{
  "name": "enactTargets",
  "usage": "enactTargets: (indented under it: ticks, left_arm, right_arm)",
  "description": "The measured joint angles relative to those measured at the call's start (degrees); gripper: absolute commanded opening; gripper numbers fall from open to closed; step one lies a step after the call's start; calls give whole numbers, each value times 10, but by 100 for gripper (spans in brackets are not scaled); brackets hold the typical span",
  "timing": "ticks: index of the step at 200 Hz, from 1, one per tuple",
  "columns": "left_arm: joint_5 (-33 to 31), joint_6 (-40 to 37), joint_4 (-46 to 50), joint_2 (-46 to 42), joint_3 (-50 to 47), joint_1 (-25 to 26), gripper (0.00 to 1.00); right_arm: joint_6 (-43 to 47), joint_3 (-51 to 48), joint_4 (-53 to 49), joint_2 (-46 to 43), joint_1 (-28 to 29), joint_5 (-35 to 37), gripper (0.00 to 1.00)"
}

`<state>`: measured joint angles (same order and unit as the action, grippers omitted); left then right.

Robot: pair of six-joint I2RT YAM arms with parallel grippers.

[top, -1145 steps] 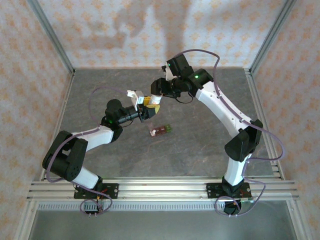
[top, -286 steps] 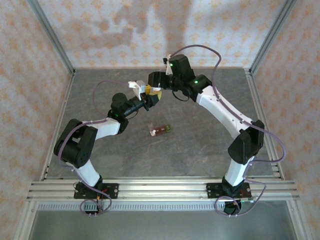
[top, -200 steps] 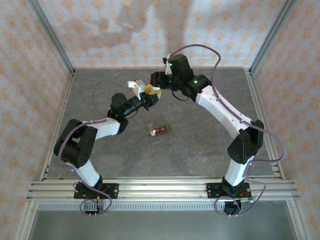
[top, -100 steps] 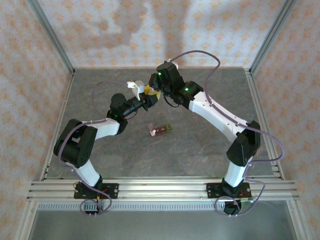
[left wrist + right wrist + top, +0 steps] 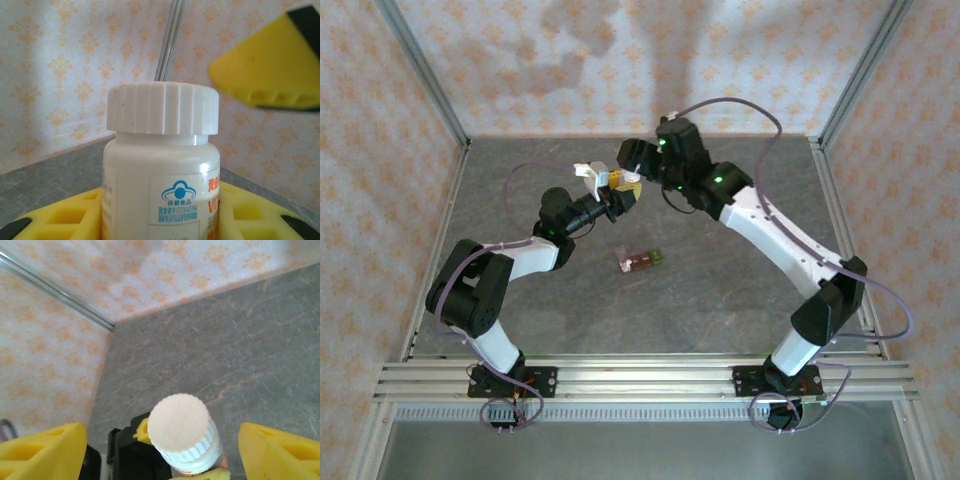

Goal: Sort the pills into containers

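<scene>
Grey stone-pattern bench (image 5: 740, 270). Right pincer (image 5: 162, 450): spread wide above the cap, nothing gripped. Left pincer (image 5: 617, 197): clamped on white-capped bottle (image 5: 162, 165), held upright. Reddish-brown and green containers (image 5: 642, 261): laid on bench, apart from both pincers; contents apparently too small to be read.

You have the containers (image 5: 642, 261) lying on the table (image 5: 740, 300), in front of the bottle (image 5: 179, 426) further back.

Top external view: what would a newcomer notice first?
Both arms meet above the far middle of the table, where the left gripper holds up a white-capped bottle. The right gripper hangs open over its cap. A small reddish-brown container strip lies alone mid-table.
</scene>
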<state>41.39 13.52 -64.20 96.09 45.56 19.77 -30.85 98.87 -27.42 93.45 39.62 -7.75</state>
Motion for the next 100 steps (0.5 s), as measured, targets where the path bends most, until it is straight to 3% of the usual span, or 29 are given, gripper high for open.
enactTargets:
  ticks: [36,100]
  left_arm:
    - [12,4,0,0,0,0,0]
    - [34,32,-9,0,0,0,0]
  right_arm:
    - [67,6,-7,-6,-42,-76,81]
    - [144,22,-36,49,-42,-165,79]
